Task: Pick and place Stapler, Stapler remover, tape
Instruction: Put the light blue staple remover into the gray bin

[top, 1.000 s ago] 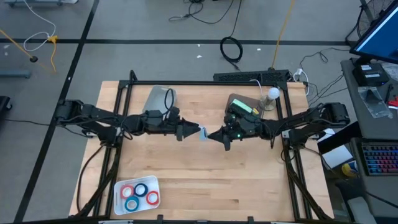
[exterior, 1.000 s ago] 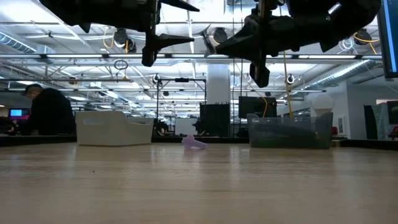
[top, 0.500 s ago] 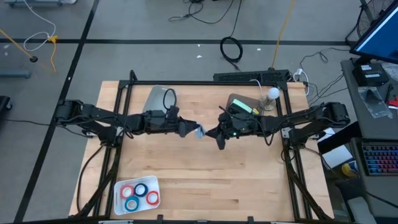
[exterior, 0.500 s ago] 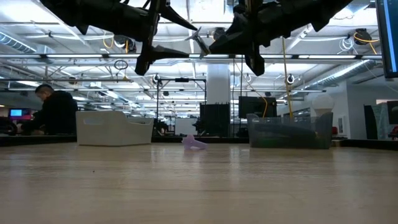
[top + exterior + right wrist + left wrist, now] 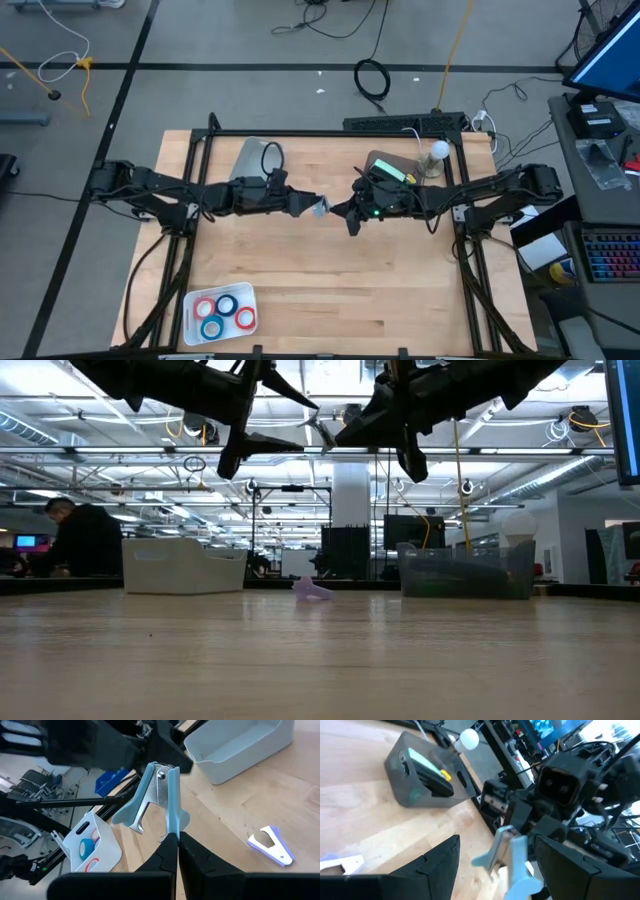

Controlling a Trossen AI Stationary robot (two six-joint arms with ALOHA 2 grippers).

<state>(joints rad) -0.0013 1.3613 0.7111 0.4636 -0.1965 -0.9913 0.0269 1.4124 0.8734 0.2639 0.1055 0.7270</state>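
My right gripper (image 5: 342, 212) is shut on a light-blue stapler remover (image 5: 157, 795), high above the middle of the table (image 5: 300, 270). My left gripper (image 5: 308, 206) is open and faces it. Its two fingers stand on either side of the remover (image 5: 512, 855); whether they touch it, I cannot tell. A second, white-and-purple remover (image 5: 272, 845) lies flat on the table. The stapler (image 5: 427, 770) lies in a grey box (image 5: 390, 168) at the far right. The red and blue tape rolls (image 5: 222, 310) lie in a white tray at the near left. My right gripper pinches the end of one arm of the blue remover (image 5: 172, 827) between its two shut fingers. The remover stands out beyond the fingertips, its jaws spread, lifted clear of the table.
A white bin (image 5: 258, 160) stands at the far left and a white ball lamp (image 5: 438, 150) by the grey box. The near middle of the table is bare wood. A person (image 5: 85, 540) sits in the room beyond.
My right gripper has carried the blue remover a little toward the table's left, toward my left gripper. My left gripper has tipped and come to meet it, so the remover now stands between its open fingers. Both stay high above the table.
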